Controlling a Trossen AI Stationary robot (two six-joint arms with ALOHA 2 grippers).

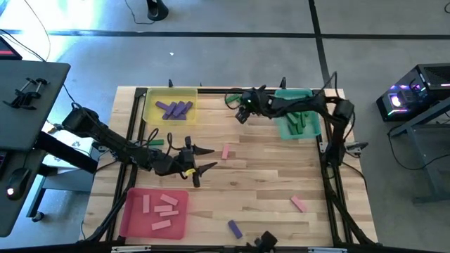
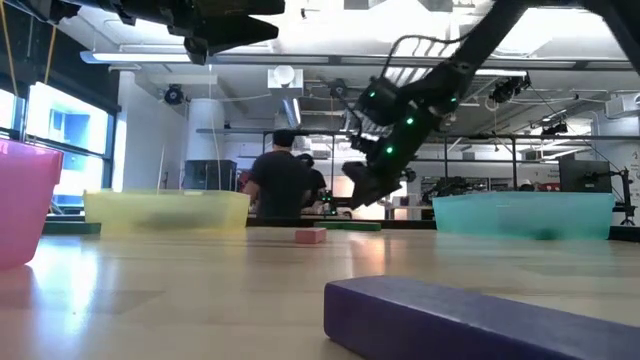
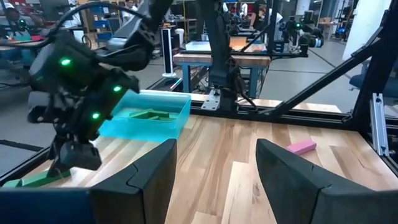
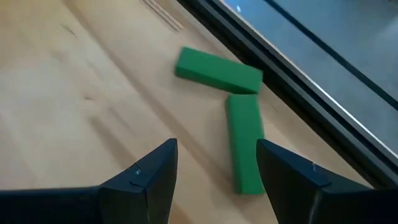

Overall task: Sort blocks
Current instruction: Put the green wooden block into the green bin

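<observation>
Blocks lie sorted: purple in the yellow tray (image 1: 150, 104) at eleven o'clock, pink in the red tray (image 1: 131, 218) at seven. Right gripper (image 4: 214, 171), jaws spread, hovers over two touching green blocks (image 4: 244, 146) at twelve. Left gripper (image 1: 204, 160), jaws spread, empty, hangs mid-bench beside a pink block (image 1: 226, 152).

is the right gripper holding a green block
No, the right gripper is open and empty, above two green blocks lying on the table.

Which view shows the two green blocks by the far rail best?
Right wrist view: both green blocks lie in plain sight, ends meeting in an L, just ahead of the open right gripper. The high view shows only a green speck under that gripper, the left wrist view both in part at its edge, the low view only a green strip.
</observation>
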